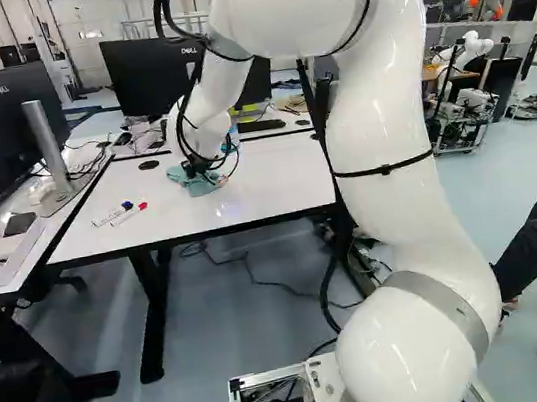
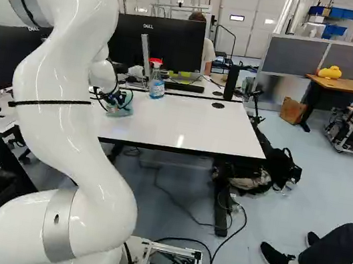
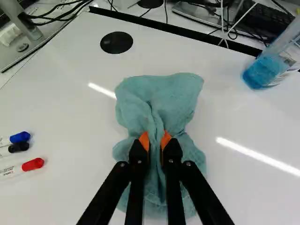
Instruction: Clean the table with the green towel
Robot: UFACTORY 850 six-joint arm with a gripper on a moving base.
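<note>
Plainly, in the left base view the white arm [image 1: 378, 124] rose right of the middle and reached over toward the upper middle, where its gripper [image 1: 205, 167] was down at the green towel [image 1: 193, 185]. The towel lay bunched on the white table [image 1: 258, 197]. Left of it, a blue-capped marker [image 1: 109, 215] and a red-capped marker [image 1: 131, 212] lay close together, and a black monitor [image 1: 139, 79] stood behind.

At the left of the right base view, the arm hid part of the table; the towel showed just past it, left of the middle. A spray bottle [image 2: 157, 87] with blue liquid stood upright near the towel, at the upper middle.

Closest of all, the wrist view showed the fingers [image 3: 136, 152] closed on the towel, their orange pads [image 3: 145, 140] pinching a raised fold from both sides. Loose cloth spread ahead of, beside and under them. Beyond the towel was a round black disc [image 3: 116, 42] in the tabletop.
</note>
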